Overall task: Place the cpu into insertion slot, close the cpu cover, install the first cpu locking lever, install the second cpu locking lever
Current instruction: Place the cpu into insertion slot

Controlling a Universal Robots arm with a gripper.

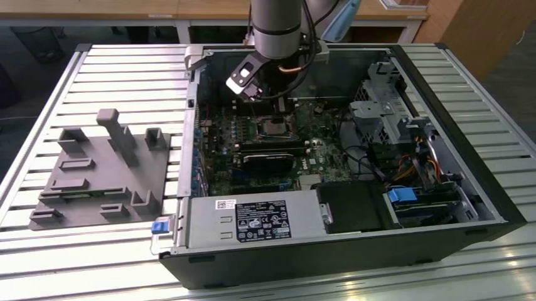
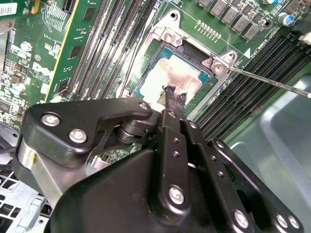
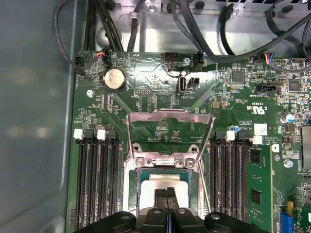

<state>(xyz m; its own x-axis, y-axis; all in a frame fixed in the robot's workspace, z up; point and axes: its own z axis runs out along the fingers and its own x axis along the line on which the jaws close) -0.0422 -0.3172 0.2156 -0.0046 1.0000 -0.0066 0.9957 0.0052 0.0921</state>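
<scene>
Lying near eleven o'clock of the case's (image 1: 335, 266) middle in the exterior view, the slot (image 3: 130, 194) had its cover (image 3: 170, 115) standing open and the cpu (image 2: 170, 77) seated, so only step one looked done. A lever (image 2: 272, 81) hung free. The claw (image 2: 171, 94), closed on nothing, hovered above the cpu.

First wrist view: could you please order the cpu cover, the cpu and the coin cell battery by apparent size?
1. cpu cover: widest, though it is swung open and seen at a slant.
2. cpu: partly hidden behind the tool.
3. coin cell battery: clearly smallest.
</scene>
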